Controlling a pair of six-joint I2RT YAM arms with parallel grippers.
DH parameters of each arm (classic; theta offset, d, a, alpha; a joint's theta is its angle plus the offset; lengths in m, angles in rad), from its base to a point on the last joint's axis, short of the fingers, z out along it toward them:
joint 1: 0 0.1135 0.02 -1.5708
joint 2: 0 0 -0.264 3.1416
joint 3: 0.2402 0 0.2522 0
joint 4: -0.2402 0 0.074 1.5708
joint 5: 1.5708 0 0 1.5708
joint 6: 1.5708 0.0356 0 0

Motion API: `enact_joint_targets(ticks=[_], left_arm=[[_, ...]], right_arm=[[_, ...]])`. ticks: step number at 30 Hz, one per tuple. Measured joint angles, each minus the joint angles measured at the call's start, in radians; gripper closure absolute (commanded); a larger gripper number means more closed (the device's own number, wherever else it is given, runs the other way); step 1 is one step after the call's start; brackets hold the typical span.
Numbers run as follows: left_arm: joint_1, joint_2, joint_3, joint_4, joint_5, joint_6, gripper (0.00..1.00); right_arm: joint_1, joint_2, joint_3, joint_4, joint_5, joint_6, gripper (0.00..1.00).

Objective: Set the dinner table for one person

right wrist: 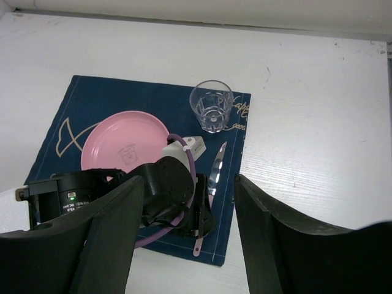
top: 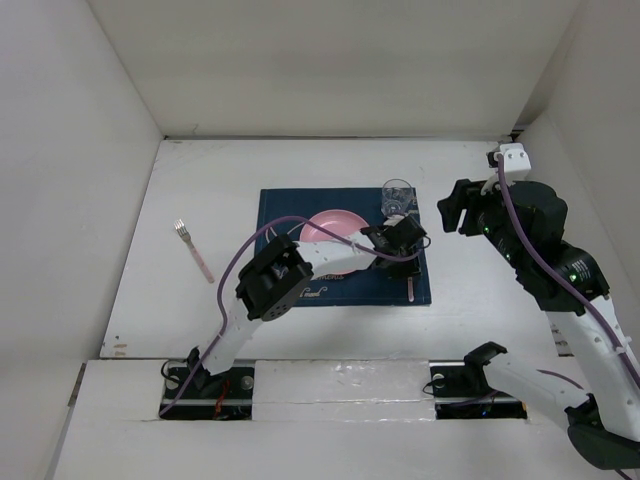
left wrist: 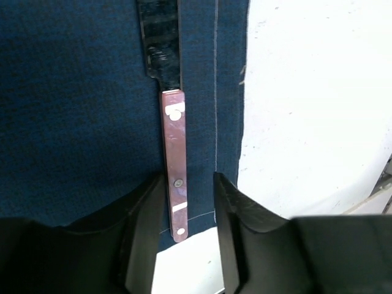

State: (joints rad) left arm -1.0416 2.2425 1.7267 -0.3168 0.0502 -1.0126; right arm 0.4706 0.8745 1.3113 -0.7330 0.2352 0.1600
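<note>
Left gripper [left wrist: 188,205], jaws apart, straddles the pink handle of a knife [left wrist: 173,153] lying along the right edge of the navy placemat [left wrist: 73,110] on the white dinner table [left wrist: 306,110]. Right gripper [right wrist: 187,208], jaws apart and empty, hovers over the table's right side.

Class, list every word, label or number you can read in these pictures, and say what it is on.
None reads clearly.
Gold lettering on the placemat, beside the glass: too blurred to read.
Faint emblem on the plate: too small to read.
</note>
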Motion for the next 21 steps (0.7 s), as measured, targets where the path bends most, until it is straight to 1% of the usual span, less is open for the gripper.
enact_joint_targets(ticks=[1,3,7,10,11,12,14,15,16,19,21], left_arm=[[0.0,-0.002,-0.004,0.01,0.003,-0.002,0.64],[0.0,-0.012,-0.019,0.027,0.008,-0.005,0.61],[0.0,-0.036,-0.052,0.045,0.021,-0.009,0.61],[0.0,-0.064,-0.072,0.046,0.014,-0.01,0.54],[0.0,-0.082,-0.085,0.045,0.005,-0.01,0.51],[0.0,-0.105,-0.1,0.04,-0.008,-0.01,0.39],[0.0,-0.166,-0.129,0.025,-0.055,-0.009,0.22],[0.0,-0.202,-0.145,0.014,-0.083,-0.013,0.14],[0.0,-0.243,-0.158,-0.002,-0.114,-0.013,0.0],[0.017,-0.378,-0.196,-0.039,-0.196,-0.018,0.0],[0.056,-0.476,-0.229,-0.071,-0.246,-0.024,0.0]], right_arm=[[0.0,0.0,0.0,0.0,0.0,0.0,0.34],[0.0,0.0,0.0,0.0,0.0,0.0,0.34],[0.0,0.0,0.0,0.0,0.0,0.0,0.34],[0.0,-0.003,0.0,0.0,0.0,-0.003,0.34],[0.0,-0.005,0.0,0.0,0.0,-0.005,0.34],[0.0,-0.01,0.0,0.0,0.0,-0.006,0.34],[0.0,-0.023,0.0,0.0,0.0,-0.007,0.3],[0.0,-0.032,0.0,0.0,0.0,-0.007,0.26],[0.0,-0.041,0.0,0.0,0.0,-0.007,0.22],[0.0,-0.077,-0.009,0.008,0.0,-0.009,0.17],[0.0,-0.097,-0.022,0.016,-0.008,-0.01,0.12]])
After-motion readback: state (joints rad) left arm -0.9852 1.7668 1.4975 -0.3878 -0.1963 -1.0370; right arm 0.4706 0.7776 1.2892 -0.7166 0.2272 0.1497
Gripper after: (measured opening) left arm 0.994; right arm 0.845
